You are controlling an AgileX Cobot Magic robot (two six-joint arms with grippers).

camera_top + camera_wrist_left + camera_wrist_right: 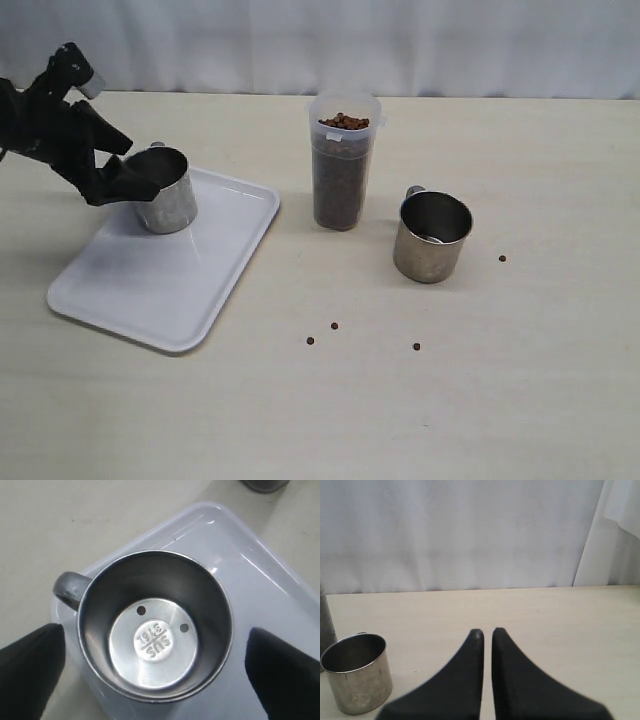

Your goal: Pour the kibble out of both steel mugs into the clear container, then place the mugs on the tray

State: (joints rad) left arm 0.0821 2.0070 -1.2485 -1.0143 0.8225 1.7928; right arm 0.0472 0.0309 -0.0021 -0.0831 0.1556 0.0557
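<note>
One steel mug (165, 190) stands upright on the white tray (160, 290). My left gripper (138, 176) is open around it. In the left wrist view that mug (155, 630) is empty, and both black fingers (30, 670) stand clear of its wall. The second steel mug (432, 236) stands on the table to the right of the clear container (343, 165), which is nearly full of kibble (343, 121). My right gripper (486, 632) is shut on nothing, hovering to the right of that mug (357, 677). The exterior view does not show it.
A few loose kibble pellets (334, 326) lie on the table in front of the container and mug, and one (502, 258) lies to the mug's right. A white curtain backs the table's far edge. The tray's bare surface (280, 595) extends beside the mug.
</note>
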